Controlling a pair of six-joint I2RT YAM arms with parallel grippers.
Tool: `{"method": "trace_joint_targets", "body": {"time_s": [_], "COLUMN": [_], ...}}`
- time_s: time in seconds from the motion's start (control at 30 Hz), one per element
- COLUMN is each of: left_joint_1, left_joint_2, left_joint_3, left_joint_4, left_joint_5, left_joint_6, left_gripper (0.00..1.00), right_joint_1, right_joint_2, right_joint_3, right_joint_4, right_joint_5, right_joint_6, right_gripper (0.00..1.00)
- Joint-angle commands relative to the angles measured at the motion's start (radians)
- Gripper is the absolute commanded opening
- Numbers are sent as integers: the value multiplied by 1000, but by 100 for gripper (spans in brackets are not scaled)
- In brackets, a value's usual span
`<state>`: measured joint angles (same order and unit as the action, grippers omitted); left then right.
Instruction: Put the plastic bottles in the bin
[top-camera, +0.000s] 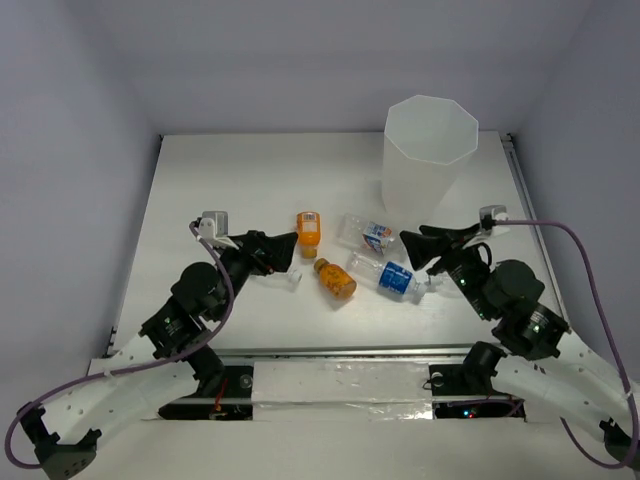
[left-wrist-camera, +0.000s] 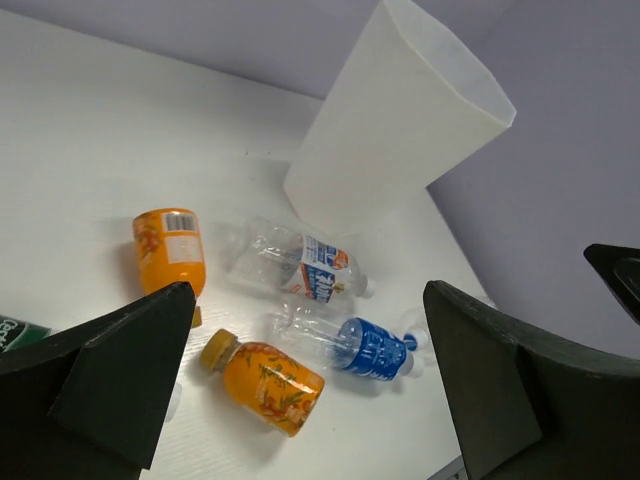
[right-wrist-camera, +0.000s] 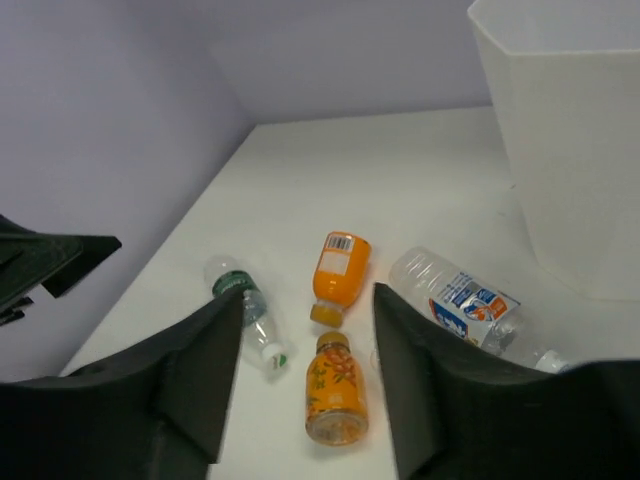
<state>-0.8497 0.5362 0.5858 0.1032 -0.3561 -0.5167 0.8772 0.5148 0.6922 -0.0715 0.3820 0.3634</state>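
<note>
Several plastic bottles lie on the white table (top-camera: 200, 190). An orange bottle (top-camera: 309, 230) and a second orange bottle (top-camera: 335, 279) lie in the middle. A clear bottle with a blue-and-white label (top-camera: 368, 233) and one with a blue label (top-camera: 395, 280) lie to their right. A clear green-labelled bottle (top-camera: 283, 281) lies under my left gripper (top-camera: 283, 254), which is open and empty. My right gripper (top-camera: 411, 251) is open and empty, just above the blue-label bottle. The translucent white bin (top-camera: 430, 150) stands upright at the back right. In the right wrist view the orange bottles (right-wrist-camera: 340, 265) (right-wrist-camera: 335, 392) show between the fingers (right-wrist-camera: 190, 370).
Grey walls enclose the table on three sides. The table's front edge runs just past the bottles, near the arm bases. A metal rail (top-camera: 520, 180) runs along the right side beside the bin. The left wrist view shows the bin (left-wrist-camera: 400, 120) beyond the bottles.
</note>
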Motion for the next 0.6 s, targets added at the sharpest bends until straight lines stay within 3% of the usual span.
{"method": "trace_joint_targets", "body": {"time_s": [0.0,0.03,0.07,0.17,0.3,0.33,0.37,0.43,0.47,0.57], "left_joint_1": [0,0,0,0,0,0,0,0,0,0], "left_joint_2": [-5,-8,-22,-60,-140,-146,-148,-144,-133,-117], "left_joint_3": [29,31,37,20,-21,-26,-32,-32,-30,-38], "left_joint_4": [-13,-22,-28,-25,-20,-33,-40,-74,-91,-143], "left_joint_5": [-37,-41,-47,-67,-118,-132,-135,-152,-158,-182], "left_joint_6": [6,12,12,9,-16,-20,-32,-49,-60,-115], "left_gripper": [99,99,99,99,98,87,46,20,0,0], "right_joint_1": [-3,-3,-3,-3,-3,-3,-3,-3,-3,-3], "right_joint_2": [57,73,89,155,263,324,359,488,535,712], "right_joint_3": [15,18,21,50,90,99,121,180,202,300], "right_joint_4": [62,67,99,107,134,140,151,139,138,106], "right_joint_5": [-80,-92,-109,-133,-167,-176,-180,-193,-199,-193], "right_joint_6": [-1,-3,-4,-18,-24,-21,-17,-11,-12,-6], "right_gripper": [55,48,34,11,0,0,0,0,0,0]}}
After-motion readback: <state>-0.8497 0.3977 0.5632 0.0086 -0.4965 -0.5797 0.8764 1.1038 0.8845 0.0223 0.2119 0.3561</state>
